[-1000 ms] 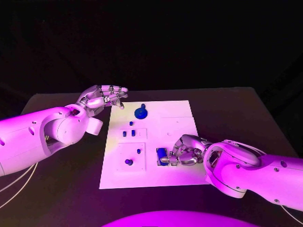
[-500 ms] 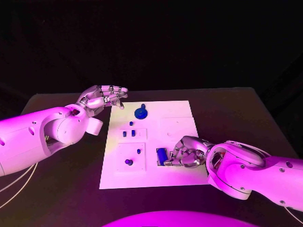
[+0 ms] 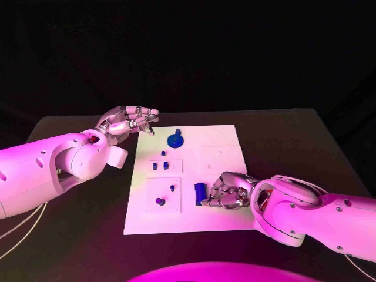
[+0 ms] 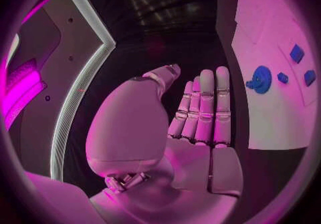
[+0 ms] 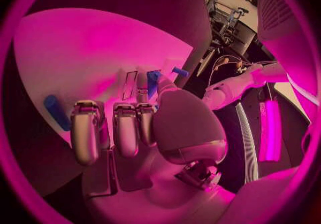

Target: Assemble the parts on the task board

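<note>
The board (image 3: 218, 153) is lying in the middle of the counter (image 3: 306, 141). The right hand (image 3: 226, 191) is hovering over the board's near part, at about 5 o'clock from the board's centre. Its fingers are curling in beside an upright blue bar (image 3: 200, 192), which is standing just at 9 o'clock of the hand. In the head view I cannot tell if the fingers are gripping the bar or only touching it. In the right wrist view the bar (image 5: 55, 110) is lying apart from the fingertips (image 5: 85, 128), so the hand seems to be holding nothing.

The left hand (image 3: 128, 121) is hovering off the board's far left corner, at about 11 o'clock, with fingers apart and holding nothing. A round blue knob (image 3: 176, 140) is sitting at the board's far end, near 12 o'clock. Small blue pieces (image 3: 158, 165) are lying in the left column, and one more (image 3: 160, 201) is at 7 o'clock.

I judge the step in hand is seating the bar in its slot. To do it well, the right hand is needing to keep the bar upright, press straight down and avoid pushing it sideways. The board may be sliding, so the left hand could be steadying its edge.
</note>
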`<action>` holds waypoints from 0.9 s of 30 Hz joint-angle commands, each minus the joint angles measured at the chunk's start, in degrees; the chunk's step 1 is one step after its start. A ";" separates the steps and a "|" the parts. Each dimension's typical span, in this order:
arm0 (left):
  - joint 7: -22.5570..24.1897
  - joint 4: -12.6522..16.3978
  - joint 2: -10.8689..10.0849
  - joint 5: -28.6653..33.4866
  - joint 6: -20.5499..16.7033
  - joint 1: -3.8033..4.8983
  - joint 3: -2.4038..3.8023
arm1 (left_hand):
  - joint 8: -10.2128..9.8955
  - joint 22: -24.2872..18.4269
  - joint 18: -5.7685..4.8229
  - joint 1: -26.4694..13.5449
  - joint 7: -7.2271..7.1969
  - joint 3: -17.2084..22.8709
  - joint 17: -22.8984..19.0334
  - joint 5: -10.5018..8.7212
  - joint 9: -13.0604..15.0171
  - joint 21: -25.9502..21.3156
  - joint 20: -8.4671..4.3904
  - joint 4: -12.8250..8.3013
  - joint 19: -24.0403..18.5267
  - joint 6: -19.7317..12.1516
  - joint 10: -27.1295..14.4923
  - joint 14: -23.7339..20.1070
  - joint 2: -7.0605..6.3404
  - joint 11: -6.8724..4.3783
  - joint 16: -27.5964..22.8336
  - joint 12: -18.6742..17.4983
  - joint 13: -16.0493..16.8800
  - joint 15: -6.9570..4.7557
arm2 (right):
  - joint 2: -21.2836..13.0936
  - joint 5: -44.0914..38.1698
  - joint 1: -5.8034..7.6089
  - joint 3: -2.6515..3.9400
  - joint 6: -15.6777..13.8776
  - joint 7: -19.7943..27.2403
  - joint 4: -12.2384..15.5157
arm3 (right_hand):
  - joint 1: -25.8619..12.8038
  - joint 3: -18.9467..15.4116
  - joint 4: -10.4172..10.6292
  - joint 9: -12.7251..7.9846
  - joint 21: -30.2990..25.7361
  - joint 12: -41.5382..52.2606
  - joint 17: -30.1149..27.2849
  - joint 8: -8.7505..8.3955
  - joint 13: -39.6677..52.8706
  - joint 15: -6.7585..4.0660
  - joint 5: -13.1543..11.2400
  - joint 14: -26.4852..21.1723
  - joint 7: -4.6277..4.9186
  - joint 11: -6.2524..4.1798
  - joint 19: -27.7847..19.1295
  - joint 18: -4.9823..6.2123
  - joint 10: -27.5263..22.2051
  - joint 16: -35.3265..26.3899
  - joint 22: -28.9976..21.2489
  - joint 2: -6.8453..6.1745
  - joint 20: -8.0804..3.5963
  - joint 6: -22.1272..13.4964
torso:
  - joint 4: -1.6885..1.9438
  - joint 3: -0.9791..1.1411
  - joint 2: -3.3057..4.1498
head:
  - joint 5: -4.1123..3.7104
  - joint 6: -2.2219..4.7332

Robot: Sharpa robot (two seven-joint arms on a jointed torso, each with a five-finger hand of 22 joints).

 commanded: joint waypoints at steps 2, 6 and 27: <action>0.10 0.09 0.11 -0.09 0.89 0.01 0.04 | -0.20 -0.11 0.78 -0.19 0.07 -0.15 0.07 -0.17 0.07 -0.38 0.12 0.36 0.19 -0.23 -0.37 -0.22 0.63 -0.03 -0.37 0.21 -0.05 0.16 | 0.79 -0.48 -0.20 0.05 0.96 -0.81 -0.62 | 0.39 0.41 -0.02 -0.08 -0.32 0.11 10.10 -0.36 12.85 -0.21 -0.17 5.00 0.03 -0.39 4.75 -0.20 4.74 0.12 13.70 0.17 -0.19 -0.31 | -0.01 -0.03 -0.07 | -0.04 -0.04; 0.03 0.10 0.08 -0.09 0.94 0.01 0.04 | -0.20 -0.11 0.78 -0.19 0.07 -0.15 0.07 -0.17 0.07 -0.38 0.12 0.36 0.19 -0.23 -0.37 -0.22 0.63 -0.03 -0.37 0.21 -0.05 0.16 | 0.98 -0.66 -0.34 0.04 1.15 -0.97 -0.79 | 0.34 0.34 0.00 -0.16 -0.50 0.09 9.98 -0.44 12.84 -0.18 -0.29 4.97 0.11 -0.32 4.71 -0.17 4.73 0.06 13.66 -0.70 -0.17 -0.36 | 0.01 -0.01 -0.03 | 0.00 -0.09; -0.26 0.07 -0.07 -0.14 1.11 0.01 0.04 | -0.16 -0.18 0.78 -0.16 0.10 -0.21 0.07 -0.21 0.10 -0.48 0.12 0.43 0.24 -0.21 -0.40 -0.23 0.64 -0.02 -0.40 0.25 -0.06 0.17 | -0.21 -0.81 -0.55 0.04 0.71 0.60 -0.12 | -2.54 -2.19 0.17 -0.41 -0.36 0.07 10.01 -0.29 12.90 -0.03 -3.11 4.98 0.27 -0.16 4.73 -0.20 4.75 0.05 13.69 -6.60 -0.04 0.33 | -0.02 -0.02 -0.07 | 0.05 -0.17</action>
